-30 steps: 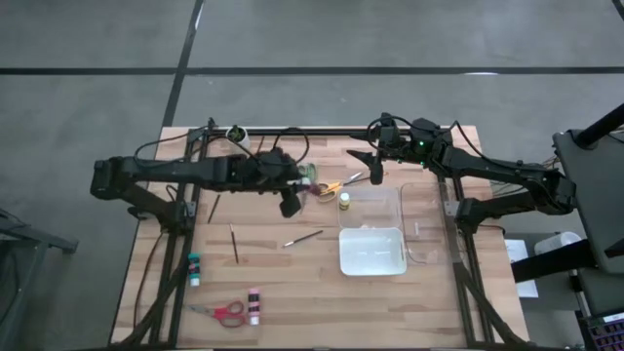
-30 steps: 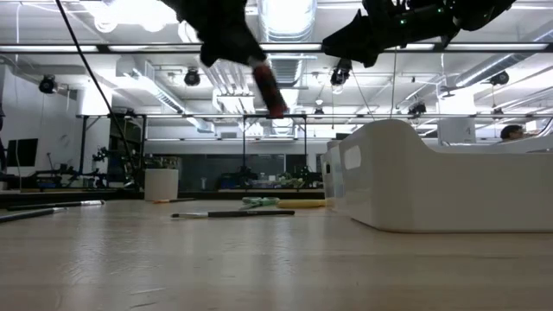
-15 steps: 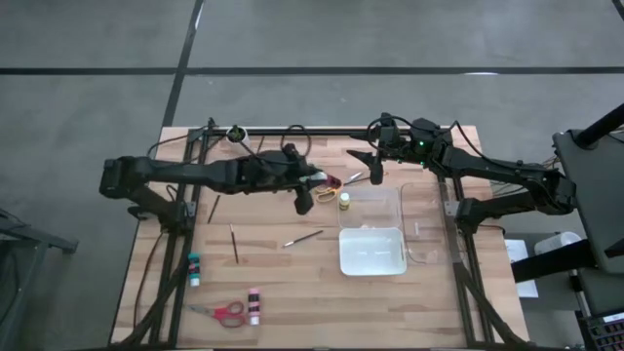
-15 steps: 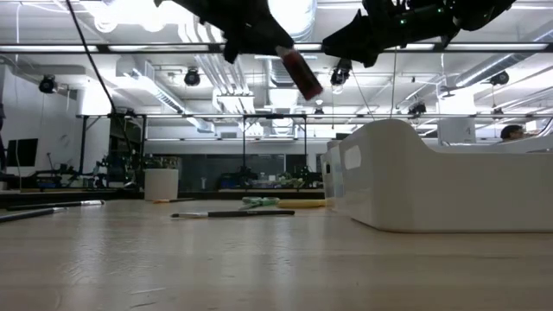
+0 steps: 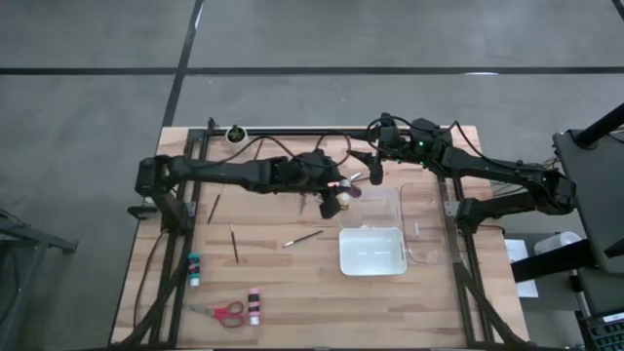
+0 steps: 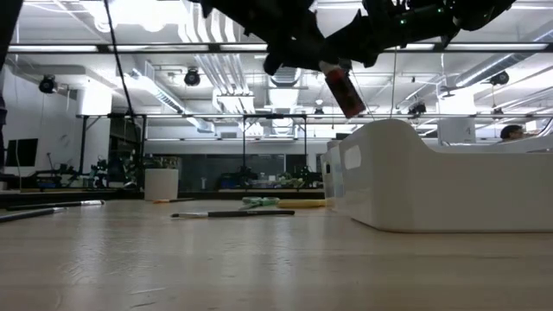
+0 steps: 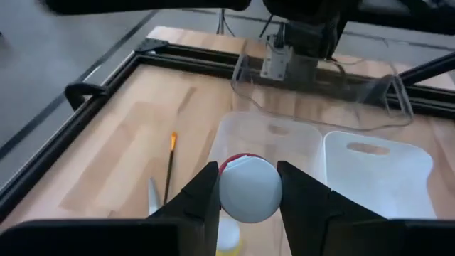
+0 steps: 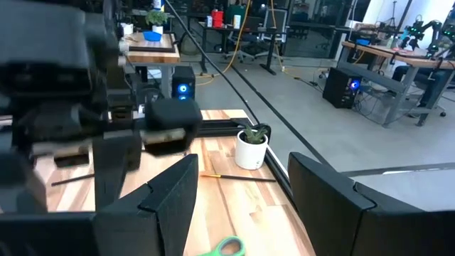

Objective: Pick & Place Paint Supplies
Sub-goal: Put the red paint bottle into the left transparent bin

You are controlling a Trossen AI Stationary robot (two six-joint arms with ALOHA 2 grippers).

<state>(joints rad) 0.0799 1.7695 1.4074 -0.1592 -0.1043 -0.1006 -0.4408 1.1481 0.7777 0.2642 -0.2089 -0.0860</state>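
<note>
A red paint bottle point(image 6: 346, 92) with a pale cap point(image 7: 248, 189) hangs high over the table, with my left gripper point(image 5: 341, 192) shut on it beside the far-left corner of a clear tray point(image 5: 378, 201). Just under it stands a yellow bottle point(image 5: 343, 204). My right gripper point(image 5: 375, 174) hovers open and empty by the clear tray's far edge. On the table lie a teal bottle point(image 5: 194, 268), another red bottle point(image 5: 254, 305), red scissors point(image 5: 227, 312) and three thin brushes point(image 5: 234, 242) point(image 5: 303, 237) point(image 5: 214, 207). My left gripper pinches the red bottle at its cap end point(image 7: 225, 168) between its two fingers point(image 7: 201, 201), one on each side. The fingers slant down from the table's left. The bottle hangs tilted below them point(image 6: 350, 99), lifted clear of the table and the trays.
A white rectangular tray point(image 5: 372, 252) sits in front of the clear tray. A small white cup with a plant point(image 5: 235, 134) stands at the far-left rail. Green scissors point(image 6: 259, 203) and a brush point(image 6: 232, 213) lie in the low view. A black frame borders the table.
My left gripper has travelled toward the table's right edge and a little down, carrying the red bottle from the table's middle to the clear tray's left side. The bottle stays tilted and clear of the table.
</note>
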